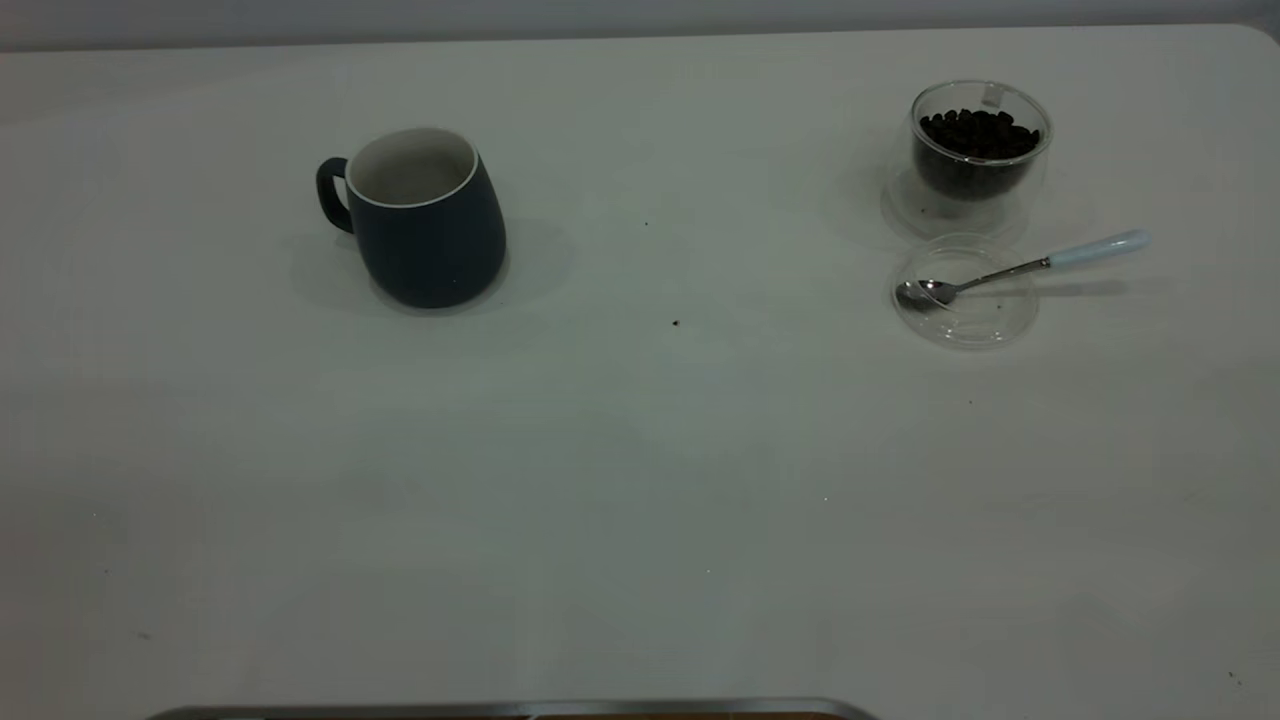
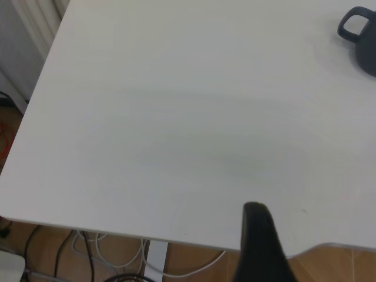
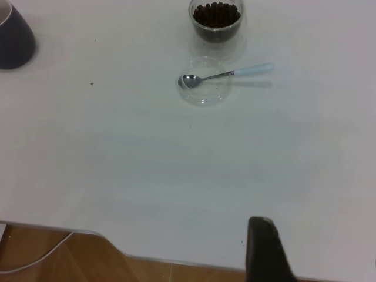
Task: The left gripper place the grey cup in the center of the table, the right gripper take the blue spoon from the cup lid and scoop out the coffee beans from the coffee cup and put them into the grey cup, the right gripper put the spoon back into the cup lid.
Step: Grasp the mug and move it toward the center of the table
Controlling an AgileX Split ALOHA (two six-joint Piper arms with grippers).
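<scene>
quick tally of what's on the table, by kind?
Cups: 2, the grey cup and the glass coffee cup full of beans
Lids: 1, the clear lid
Spoons: 1, the spoon, bowl resting in the lid
Total: 4

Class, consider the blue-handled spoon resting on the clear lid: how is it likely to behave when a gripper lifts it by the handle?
The spoon looks rigid, with a metal bowl and stem, so it probably will not flex. Its handle overhangs the lid, so pressing down there might tip it or shift the light-looking lid. The smooth, rounded handle may slip or twist between fingers.
</scene>
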